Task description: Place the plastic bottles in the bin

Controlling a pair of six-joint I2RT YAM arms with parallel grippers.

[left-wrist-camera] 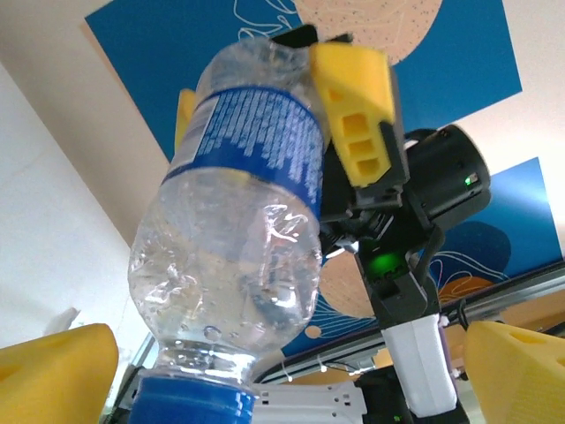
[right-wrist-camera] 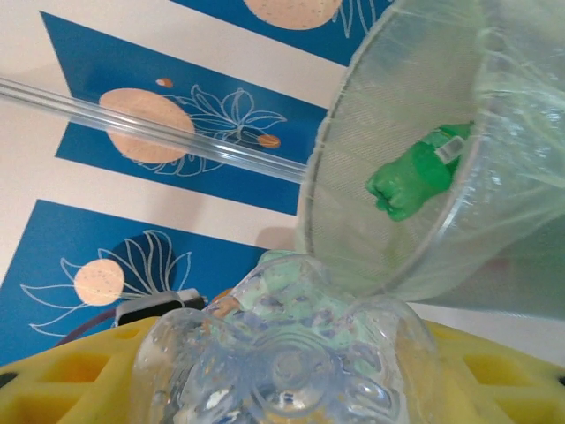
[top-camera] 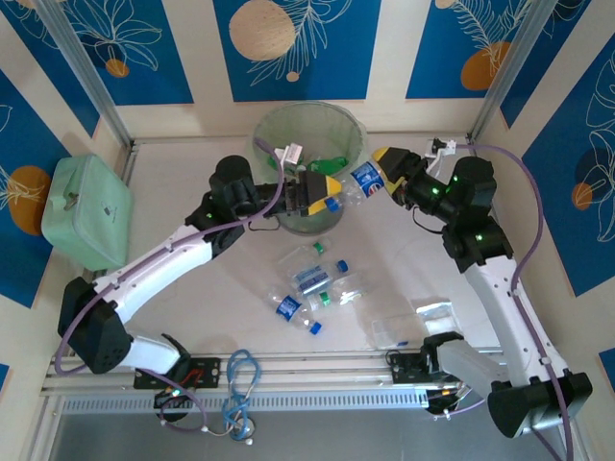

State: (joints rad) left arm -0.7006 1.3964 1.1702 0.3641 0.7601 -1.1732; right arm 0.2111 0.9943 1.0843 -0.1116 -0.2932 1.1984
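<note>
Right hand grips one clear bottle; left hand spread wide; one green bottle in bin; roughly four loose bottles.

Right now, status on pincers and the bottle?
Right pincer shut on clear bottle beside bin. Left pincer open around cap end. Loose bottles on table. Nothing seen blocking.

Clear bottle — beside bin
</note>
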